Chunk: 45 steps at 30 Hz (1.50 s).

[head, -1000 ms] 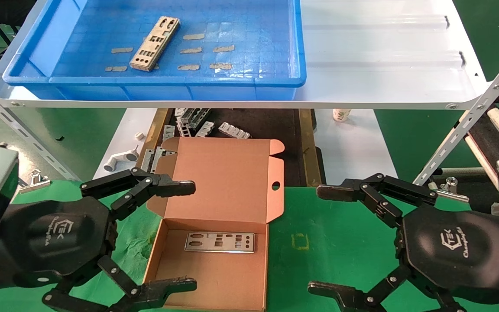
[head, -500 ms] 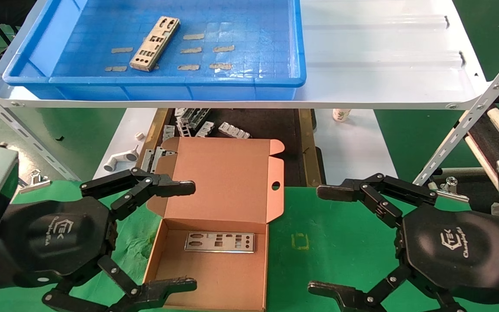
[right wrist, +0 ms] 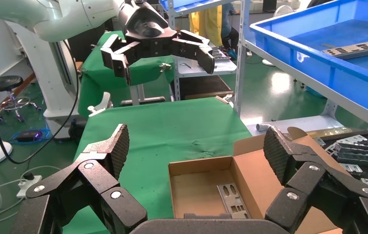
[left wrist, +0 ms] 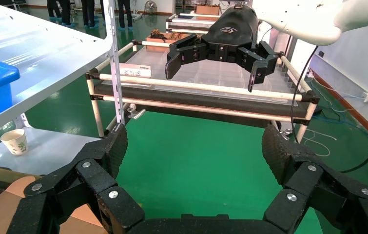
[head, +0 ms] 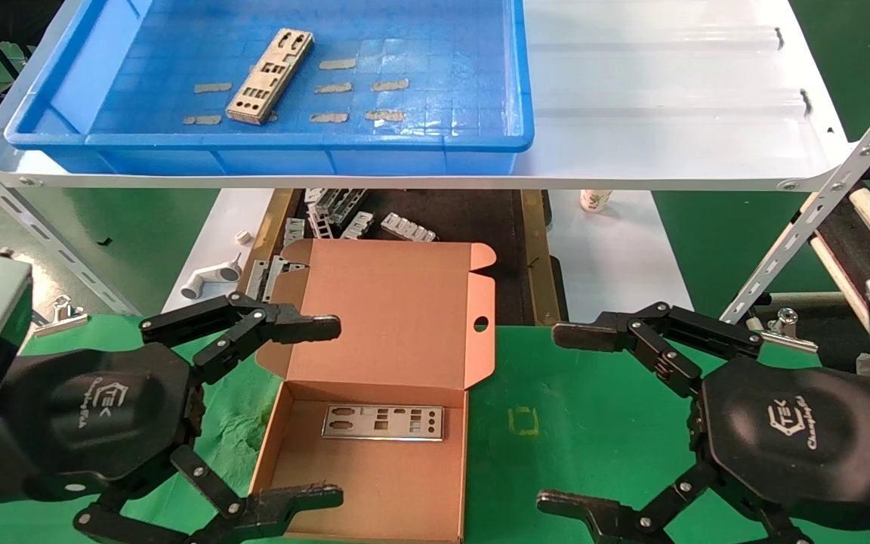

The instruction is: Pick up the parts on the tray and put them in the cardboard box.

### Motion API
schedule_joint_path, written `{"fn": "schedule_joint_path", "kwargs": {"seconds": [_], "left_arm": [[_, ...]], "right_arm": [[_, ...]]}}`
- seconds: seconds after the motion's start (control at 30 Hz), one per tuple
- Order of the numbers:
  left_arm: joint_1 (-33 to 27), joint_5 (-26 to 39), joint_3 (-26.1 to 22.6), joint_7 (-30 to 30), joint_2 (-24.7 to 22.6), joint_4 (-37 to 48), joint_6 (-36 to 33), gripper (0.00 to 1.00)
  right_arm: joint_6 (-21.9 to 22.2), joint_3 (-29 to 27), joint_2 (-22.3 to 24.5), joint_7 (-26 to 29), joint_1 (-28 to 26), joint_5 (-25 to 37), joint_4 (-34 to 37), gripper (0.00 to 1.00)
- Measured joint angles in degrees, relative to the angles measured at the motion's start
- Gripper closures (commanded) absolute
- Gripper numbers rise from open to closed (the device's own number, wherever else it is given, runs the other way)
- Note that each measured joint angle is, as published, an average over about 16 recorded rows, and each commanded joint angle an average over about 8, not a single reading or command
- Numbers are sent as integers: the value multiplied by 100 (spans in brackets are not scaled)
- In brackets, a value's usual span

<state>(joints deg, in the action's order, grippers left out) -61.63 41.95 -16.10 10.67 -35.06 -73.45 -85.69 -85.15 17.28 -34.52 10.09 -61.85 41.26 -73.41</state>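
- Head view: two parts counted. One part (head: 270,75) lies aslant on the floor of the blue tray (head: 269,141), up on the white shelf (head: 669,91); one plate (head: 383,422) lies flat inside the cardboard box (head: 374,483), lid open.
- Tape strips (head: 337,88) on the tray floor: about seven, scattered around the part.
- Left gripper (head: 284,412): fingers spread wide, empty, straddling the box's left wall above the green cloth (head: 593,423).
- Right gripper (head: 567,415): fingers spread wide, empty, right of the box and clear of it.
- Behind the box: heap of ridged brackets (head: 344,215) in a dark tray; paper cup (head: 594,199) further right.
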Motion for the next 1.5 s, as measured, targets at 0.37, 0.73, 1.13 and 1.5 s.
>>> {"fn": "schedule_joint_path", "kwargs": {"seconds": [0.37, 0.73, 1.13, 1.5], "left_arm": [[0, 0, 0, 0, 0, 0, 0, 0], [0, 0, 0, 0, 0, 0, 0, 0], [0, 0, 0, 0, 0, 0, 0, 0], [0, 0, 0, 0, 0, 0, 0, 0]], "right_arm": [[0, 0, 0, 0, 0, 0, 0, 0], [0, 0, 0, 0, 0, 0, 0, 0], [0, 0, 0, 0, 0, 0, 0, 0], [0, 0, 0, 0, 0, -1, 0, 0]]}}
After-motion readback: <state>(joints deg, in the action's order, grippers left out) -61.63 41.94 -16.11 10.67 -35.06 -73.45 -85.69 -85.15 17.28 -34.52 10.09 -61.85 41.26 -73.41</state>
